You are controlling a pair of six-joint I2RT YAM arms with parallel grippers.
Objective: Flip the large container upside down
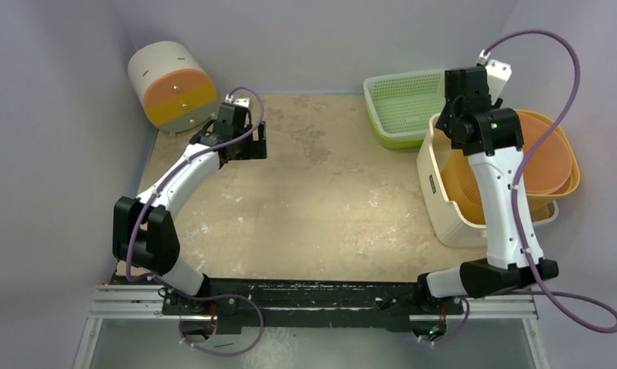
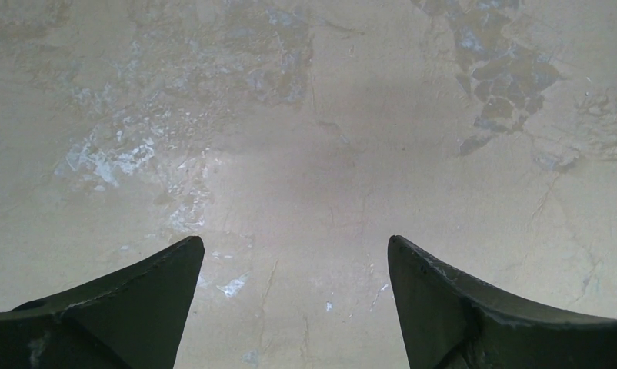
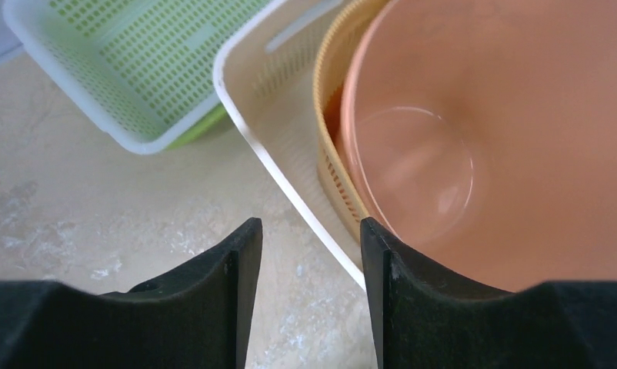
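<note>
The large container (image 1: 441, 209) is a cream tub standing upright at the right of the table. An orange slotted basket (image 1: 465, 192) and a peach bowl (image 1: 550, 154) sit nested inside it. In the right wrist view its white rim (image 3: 290, 192) runs diagonally beside my right finger, with the basket (image 3: 332, 154) and bowl (image 3: 482, 154) inside. My right gripper (image 3: 311, 231) is open and empty, hovering over the tub's left rim (image 1: 453, 115). My left gripper (image 1: 253, 143) is open and empty over bare table at the back left, and it also shows in the left wrist view (image 2: 295, 244).
A green perforated basket with a white rim (image 1: 401, 108) stands at the back, just left of the tub, and shows in the right wrist view (image 3: 136, 69). A cream round bin with an orange-yellow face (image 1: 175, 84) lies in the back left corner. Walls close the sides and back.
</note>
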